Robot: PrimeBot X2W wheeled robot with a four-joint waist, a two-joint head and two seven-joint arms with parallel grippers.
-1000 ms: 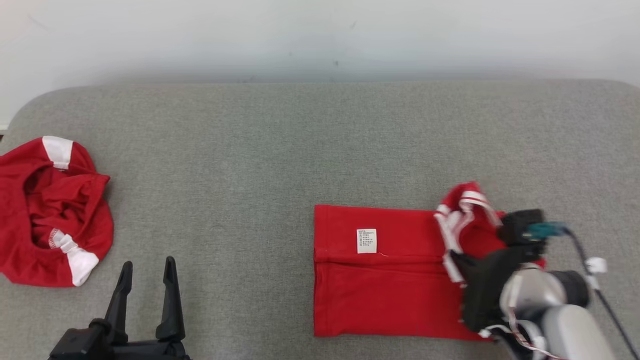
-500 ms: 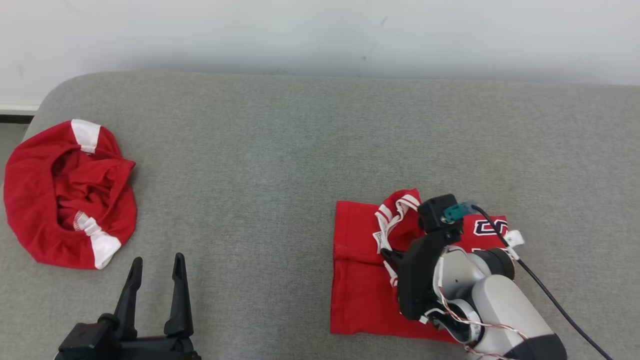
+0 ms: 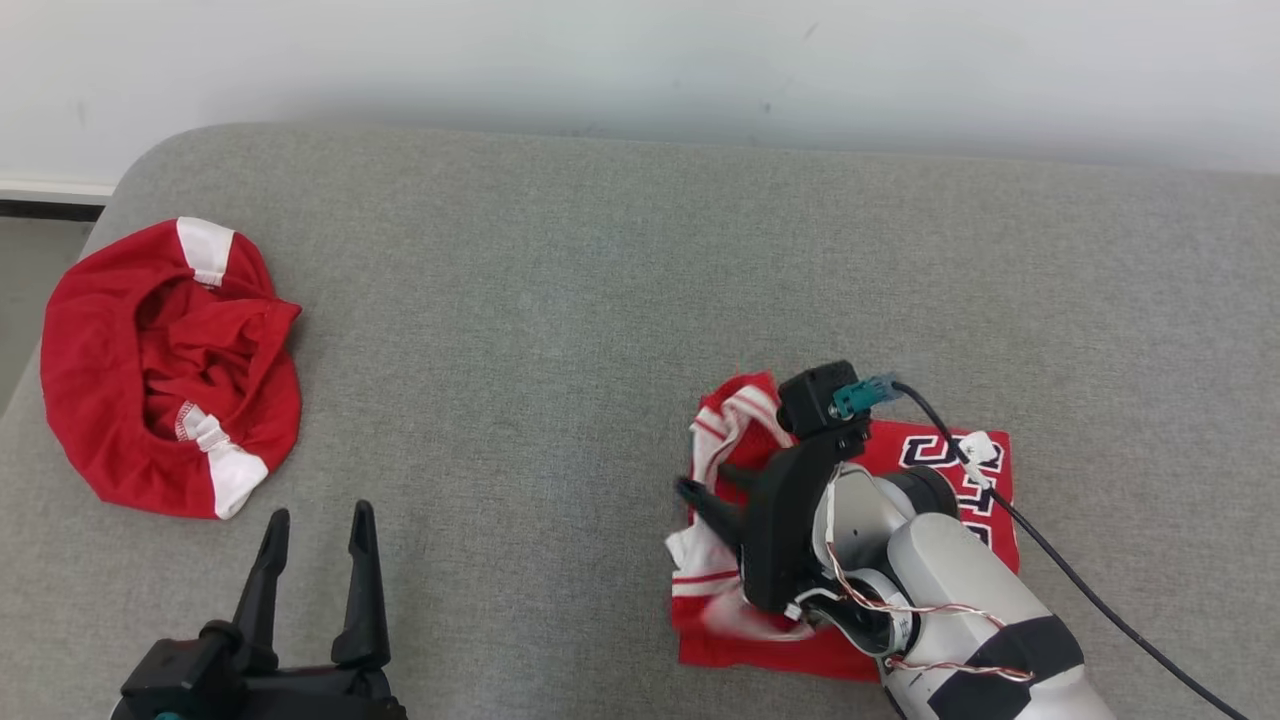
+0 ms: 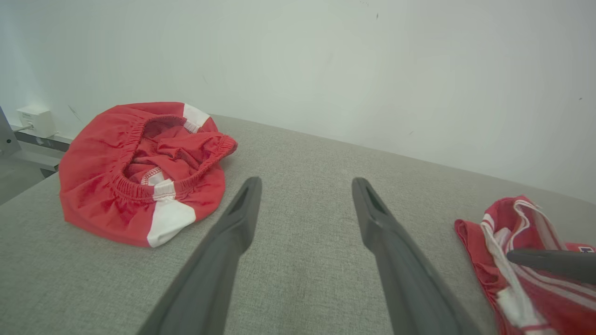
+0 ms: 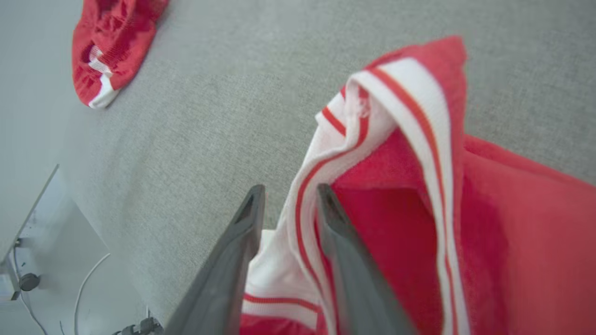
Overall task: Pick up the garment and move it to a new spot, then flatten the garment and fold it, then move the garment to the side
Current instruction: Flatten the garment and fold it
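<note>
A crumpled red garment (image 3: 170, 365) lies at 9 o'clock on the grey worktop (image 3: 560, 300). At 7 o'clock the left tool (image 3: 320, 510) stands wide and empty, well apart from the work. The folded red jersey (image 3: 740, 648) sits at 4 o'clock, its striped trim on its 9 o'clock edge between the narrowly parted fingers of the right tool (image 3: 705, 480); I cannot tell whether they pinch it. That arm is much the nearer for the sideways move, and nothing seems to block the way toward 3 o'clock.

Grey fabric-covered worktop (image 3: 560, 300) with rounded corners is carrying two red pieces, well apart. A folded red jersey (image 3: 725, 440) with white striped trim is lying at front right. A crumpled red garment (image 3: 165, 370) with white patches is sitting at the left edge.
</note>
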